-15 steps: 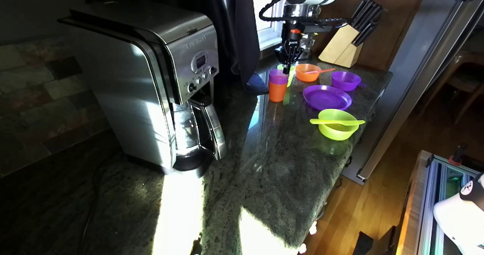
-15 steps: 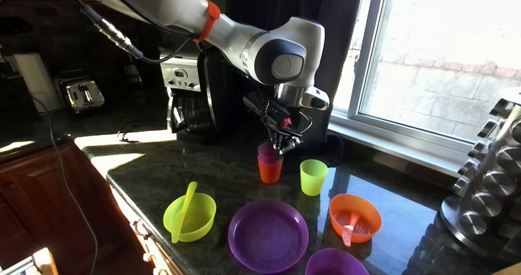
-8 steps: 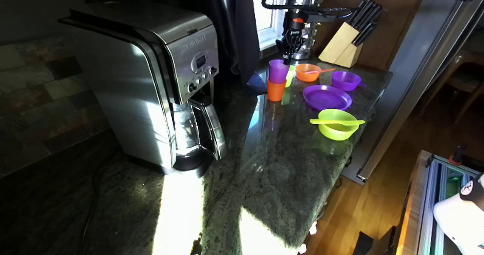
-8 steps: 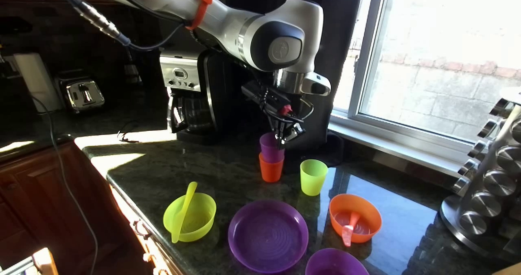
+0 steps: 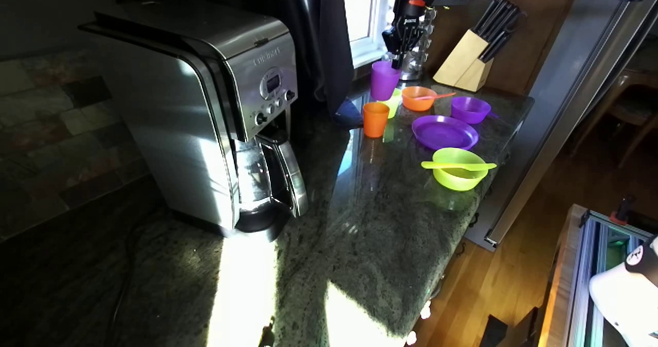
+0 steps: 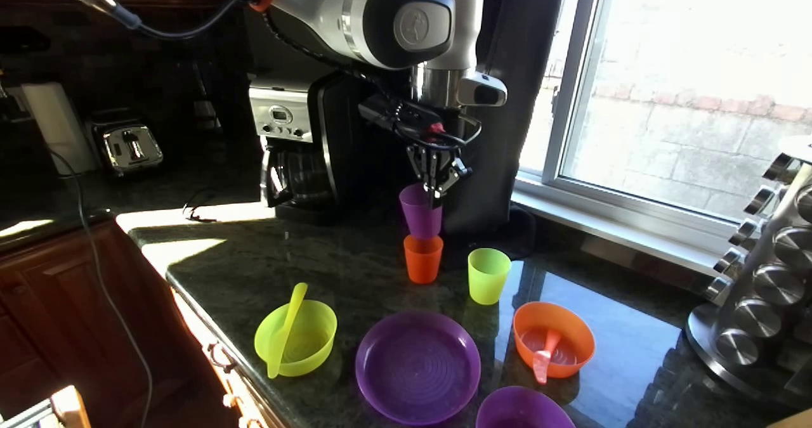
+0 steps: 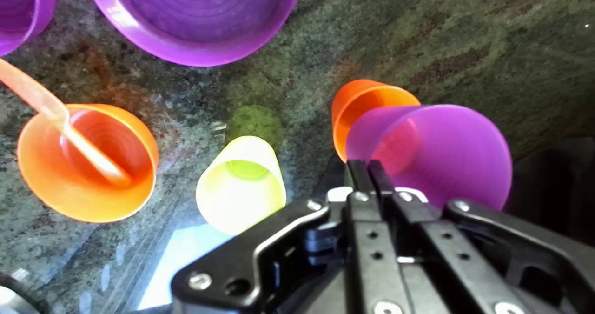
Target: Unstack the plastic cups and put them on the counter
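There are three plastic tumblers (image 7: 460, 151), three bowls (image 7: 44, 174), one plate (image 6: 419, 368), one drip coffeemaker (image 5: 205, 115), one toaster (image 6: 131, 147) and one knife block (image 5: 462, 61).

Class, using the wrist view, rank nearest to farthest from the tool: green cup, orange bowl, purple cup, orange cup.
1. Purple cup, gripped by the tool.
2. Orange cup, partly behind the purple one.
3. Green cup, picture left.
4. Orange bowl, farther left.

All views look down and share the purple plate (image 6: 419, 368): from afar in an exterior view along the counter (image 5: 380, 244), nearer in an exterior view facing the coffee maker (image 6: 301, 133), close and steep in the wrist view.
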You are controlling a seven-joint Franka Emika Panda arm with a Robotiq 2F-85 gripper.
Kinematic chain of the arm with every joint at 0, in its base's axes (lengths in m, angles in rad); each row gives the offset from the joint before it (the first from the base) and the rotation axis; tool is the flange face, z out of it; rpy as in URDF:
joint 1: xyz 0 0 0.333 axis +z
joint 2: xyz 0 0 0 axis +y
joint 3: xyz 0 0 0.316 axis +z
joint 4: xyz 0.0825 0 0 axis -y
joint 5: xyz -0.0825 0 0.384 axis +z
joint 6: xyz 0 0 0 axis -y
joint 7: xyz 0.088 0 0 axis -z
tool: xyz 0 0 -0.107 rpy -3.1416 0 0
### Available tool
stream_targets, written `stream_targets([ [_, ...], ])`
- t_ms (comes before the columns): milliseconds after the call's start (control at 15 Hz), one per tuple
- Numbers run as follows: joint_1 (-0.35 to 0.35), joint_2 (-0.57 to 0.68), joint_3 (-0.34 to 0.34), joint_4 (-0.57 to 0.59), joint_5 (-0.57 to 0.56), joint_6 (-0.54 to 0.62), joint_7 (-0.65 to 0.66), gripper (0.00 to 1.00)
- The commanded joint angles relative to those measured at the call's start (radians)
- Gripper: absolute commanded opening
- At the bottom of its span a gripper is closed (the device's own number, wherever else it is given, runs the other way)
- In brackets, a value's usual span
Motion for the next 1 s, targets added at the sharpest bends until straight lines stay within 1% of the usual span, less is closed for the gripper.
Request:
stream_targets([
  [0, 0.019, -0.089, -0.007, -0.068, -0.030, -0.044, -0.016, 0.01],
  [200, 0.034, -0.126, 0.002, -0.101, -0.043, -0.092, -0.057, 0.01],
  [467, 0.061, -0.158, 0.019, -0.164, -0.041, -0.092, -0.110, 0.01],
  [667, 0.079, -0.142, 0.030, -0.195, -0.034, -0.066, -0.134, 0.01],
  [933, 0.091, -0.091, 0.038, -0.198, -0.027, -0.056, -0.145, 0.01],
])
